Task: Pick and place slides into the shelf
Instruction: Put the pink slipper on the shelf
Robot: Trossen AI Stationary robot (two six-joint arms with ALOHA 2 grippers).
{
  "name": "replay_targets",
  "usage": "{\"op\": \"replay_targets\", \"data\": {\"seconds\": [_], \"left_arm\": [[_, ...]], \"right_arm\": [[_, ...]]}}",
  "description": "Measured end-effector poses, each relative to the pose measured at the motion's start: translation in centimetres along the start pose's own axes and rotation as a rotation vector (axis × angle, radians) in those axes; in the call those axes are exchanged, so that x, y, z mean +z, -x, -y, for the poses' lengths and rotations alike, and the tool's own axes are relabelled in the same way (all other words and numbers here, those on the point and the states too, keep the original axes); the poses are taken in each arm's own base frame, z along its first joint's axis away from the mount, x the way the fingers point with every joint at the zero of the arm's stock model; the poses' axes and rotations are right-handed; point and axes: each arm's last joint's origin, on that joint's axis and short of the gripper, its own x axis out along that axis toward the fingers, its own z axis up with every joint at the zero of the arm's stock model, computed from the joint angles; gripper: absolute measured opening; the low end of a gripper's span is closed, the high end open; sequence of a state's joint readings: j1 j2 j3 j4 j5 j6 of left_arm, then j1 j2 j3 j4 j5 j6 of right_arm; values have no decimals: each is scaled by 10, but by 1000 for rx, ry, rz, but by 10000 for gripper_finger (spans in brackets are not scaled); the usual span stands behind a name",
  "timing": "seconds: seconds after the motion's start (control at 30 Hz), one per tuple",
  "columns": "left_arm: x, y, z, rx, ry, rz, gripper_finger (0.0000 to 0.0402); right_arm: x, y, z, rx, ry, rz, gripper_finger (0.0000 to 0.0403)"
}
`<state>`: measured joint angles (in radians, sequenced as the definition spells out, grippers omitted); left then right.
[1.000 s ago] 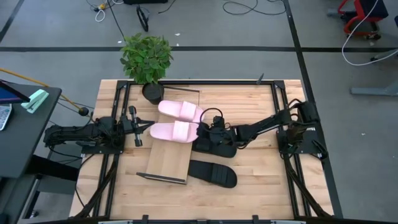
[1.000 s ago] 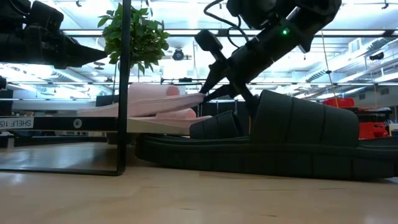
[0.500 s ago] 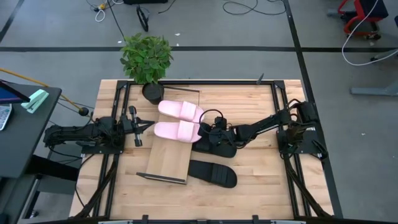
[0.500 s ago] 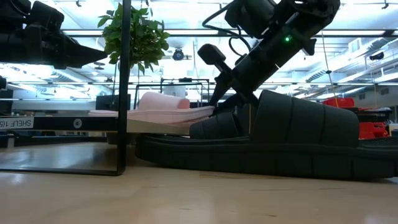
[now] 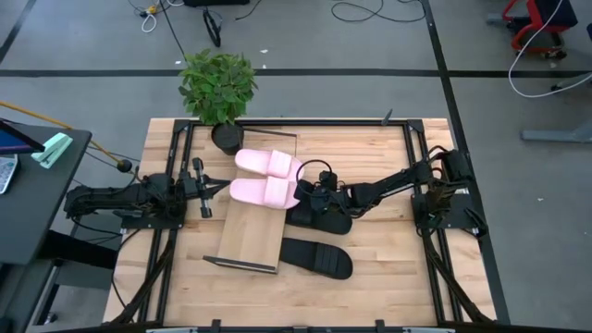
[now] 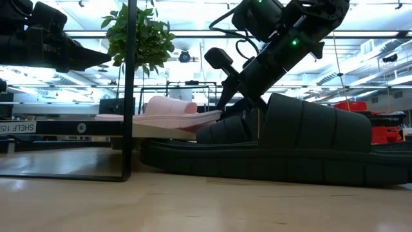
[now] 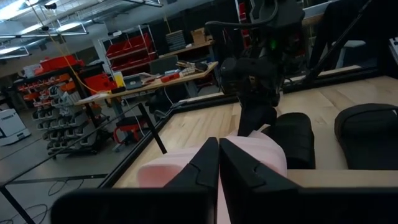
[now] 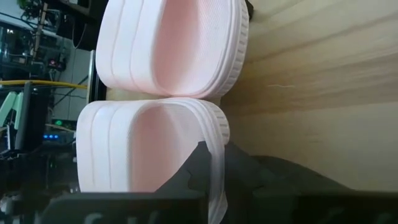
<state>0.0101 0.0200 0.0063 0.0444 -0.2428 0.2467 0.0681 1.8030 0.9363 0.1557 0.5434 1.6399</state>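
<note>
Two pale pink slides lie side by side across the far half of the shelf point(image 5: 248, 236), a light-wood board with dark end frames. The nearer pink slide point(image 5: 264, 192) is in my right gripper point(image 5: 301, 195), which is starting to open on its strap end. The farther pink slide point(image 5: 268, 164) rests on its sole. One black slide point(image 5: 326, 222) lies on the table beneath my right arm, and the other black slide point(image 5: 317, 258) is nearer to me. My left gripper point(image 5: 220, 187) is shut and waits at the shelf's left side. My right gripper has the rim of the nearer pink slide's sole point(image 8: 216, 163) at the strap end, between its two fingers point(image 8: 189, 177). It comes from the table's right, slanting down, along the slide. The slide lies flat on the shelf beside the other pink slide point(image 8: 174, 46).
A potted plant point(image 5: 217, 88) stands at the far edge beside the shelf's far end. The shelf's near half shows bare board. In the low view the black slide point(image 6: 290, 148) fills the foreground on the right, and a dark shelf post point(image 6: 129, 90) stands at the left.
My right gripper has come down a little and is starting to open on the pink slide. The slide's held end, raised and tilted a second ago, now lies level on the shelf. The slide has also shifted slightly toward the table's right.
</note>
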Motion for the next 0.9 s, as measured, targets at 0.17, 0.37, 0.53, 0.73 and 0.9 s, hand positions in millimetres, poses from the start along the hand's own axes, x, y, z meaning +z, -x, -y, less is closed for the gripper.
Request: {"op": "replay_targets", "data": {"seconds": [0.17,0.37,0.53,0.73,0.9], "left_arm": [[0,0,0,0,0,0,27],[0,0,0,0,1,1,19],[0,0,0,0,1,1,13],[0,0,0,0,8,0,16],[0,0,0,-1,8,0,25]], "right_arm": [[0,0,0,1,24,1,55],[1,0,0,3,48,-1,106],[1,-2,-1,10,67,-37,143],[6,-3,-2,2,107,-50,170],[12,-4,-4,5,119,-41,181]]}}
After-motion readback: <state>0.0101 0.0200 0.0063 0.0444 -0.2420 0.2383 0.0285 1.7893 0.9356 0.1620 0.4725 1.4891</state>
